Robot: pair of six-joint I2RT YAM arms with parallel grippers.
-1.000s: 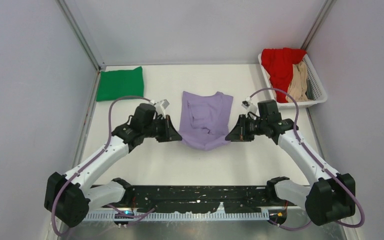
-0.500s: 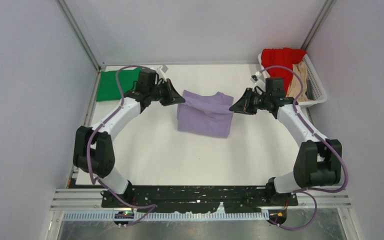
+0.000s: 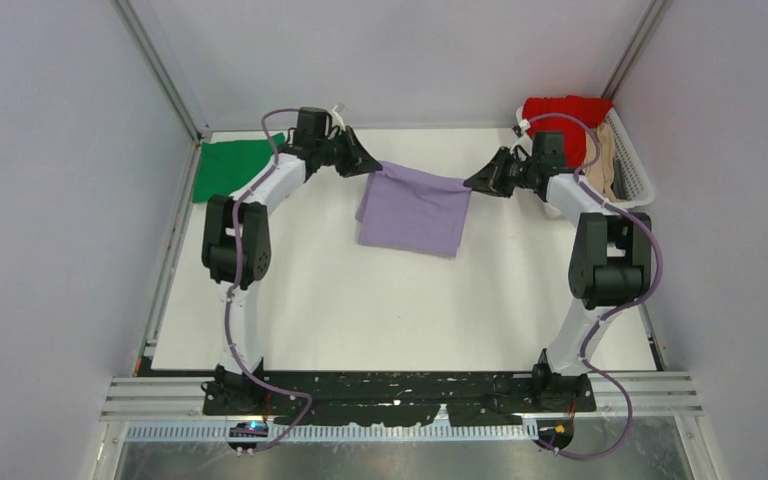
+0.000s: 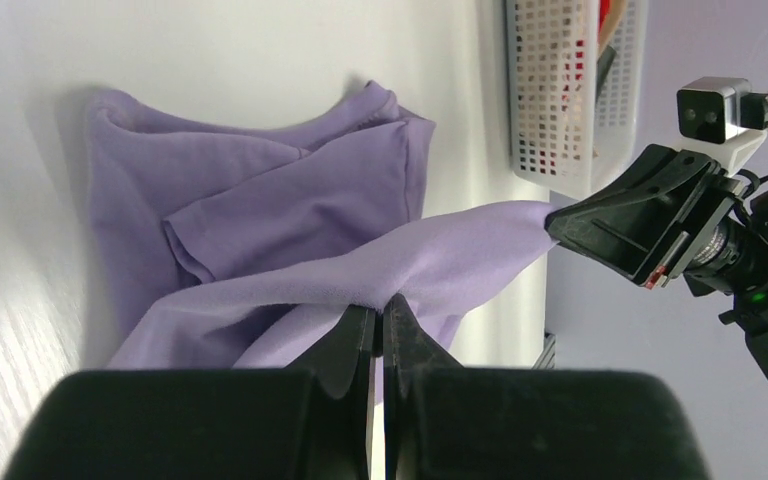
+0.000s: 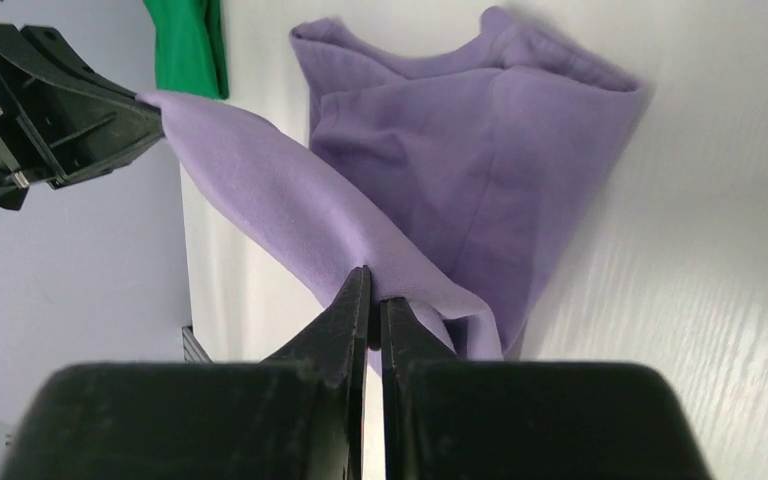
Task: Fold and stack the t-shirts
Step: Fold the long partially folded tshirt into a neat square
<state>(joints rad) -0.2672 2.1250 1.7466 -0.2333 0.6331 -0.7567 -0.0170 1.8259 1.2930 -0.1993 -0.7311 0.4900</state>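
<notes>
The lavender t-shirt [image 3: 415,205] lies in the middle of the table, its hem edge lifted and stretched taut between my two grippers. My left gripper [image 3: 373,166] is shut on the shirt's left corner [image 4: 380,297]. My right gripper [image 3: 468,183] is shut on the right corner [image 5: 372,290]. The rest of the shirt [image 4: 260,190] rests on the table with its collar end under the lifted edge [image 5: 460,150]. A folded green t-shirt [image 3: 235,165] lies at the far left, also in the right wrist view [image 5: 188,45]. Red [image 3: 555,125] and tan [image 3: 598,160] shirts sit in the basket.
The white slatted basket [image 3: 632,190] stands at the far right corner, seen in the left wrist view [image 4: 560,90]. Grey walls with metal posts [image 3: 160,70] close the table's left, back and right sides. Both arms reach far out over the table.
Both grippers have carried the shirt's near edge away from the bases, up and over toward the far side, folding it over itself. Both arms are now stretched out far.
</notes>
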